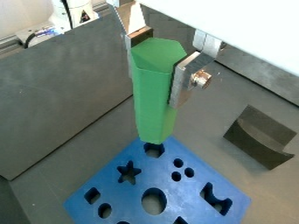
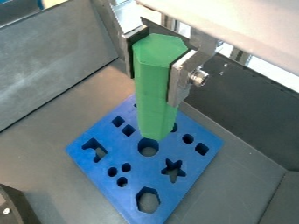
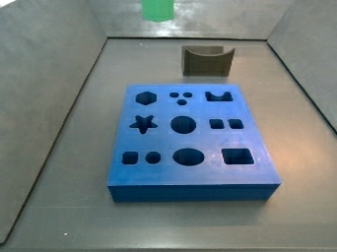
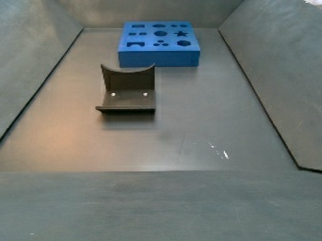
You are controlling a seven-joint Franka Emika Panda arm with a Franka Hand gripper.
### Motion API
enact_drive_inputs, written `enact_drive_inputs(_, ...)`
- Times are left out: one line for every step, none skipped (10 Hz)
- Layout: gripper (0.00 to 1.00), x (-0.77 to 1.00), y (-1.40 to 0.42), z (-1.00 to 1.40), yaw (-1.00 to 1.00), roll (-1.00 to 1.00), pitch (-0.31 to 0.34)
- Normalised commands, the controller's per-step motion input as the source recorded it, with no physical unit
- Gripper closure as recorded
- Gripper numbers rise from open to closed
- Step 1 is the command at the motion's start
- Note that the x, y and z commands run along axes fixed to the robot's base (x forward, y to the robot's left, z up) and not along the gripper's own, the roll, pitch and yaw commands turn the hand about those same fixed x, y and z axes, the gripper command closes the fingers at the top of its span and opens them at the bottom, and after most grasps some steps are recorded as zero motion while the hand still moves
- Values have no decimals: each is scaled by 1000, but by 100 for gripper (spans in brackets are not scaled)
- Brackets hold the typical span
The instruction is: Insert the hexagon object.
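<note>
My gripper (image 1: 159, 63) is shut on the hexagon object (image 1: 152, 92), a long bright green peg held upright by its upper end between the silver fingers (image 1: 187, 80). Both wrist views show this; the gripper (image 2: 156, 59) and peg (image 2: 156, 92) hang high above the blue block (image 2: 117, 159). The block's hexagon hole (image 2: 149, 199) is empty. In a side view only the peg's lower end (image 3: 157, 9) shows, well above the block (image 3: 250, 175) and its hexagon hole (image 3: 145, 97). The gripper is out of both side views.
A dark grey curved piece (image 3: 206, 61) stands on the floor beyond the block, also seen in a side view (image 4: 127, 89) and a wrist view (image 1: 260, 136). The blue block (image 4: 160, 56) lies near the far wall. Grey sloping walls (image 3: 59, 108) enclose the floor.
</note>
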Motion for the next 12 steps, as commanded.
enact_drive_inputs(100,-23,363,-937,217,19,0)
enact_drive_inputs(100,-54,583,-1000,289,1,-29)
enact_drive_inputs(100,-89,563,-1000,240,0,-27)
enact_drive_inputs(100,-131,509,-1000,163,0,-43)
enact_drive_inputs(100,-134,443,-1000,171,0,-57)
enact_drive_inputs(100,-237,303,-1000,209,0,-100)
enact_drive_inputs(100,-160,80,-1000,174,31,-107)
enact_drive_inputs(100,200,-134,-866,0,86,-3)
enact_drive_inputs(100,291,-174,-623,-86,89,-30)
enact_drive_inputs(100,289,-91,-643,-131,56,-53)
enact_drive_inputs(100,154,-57,-611,-100,34,-90)
enact_drive_inputs(100,-137,-9,-486,0,46,-146)
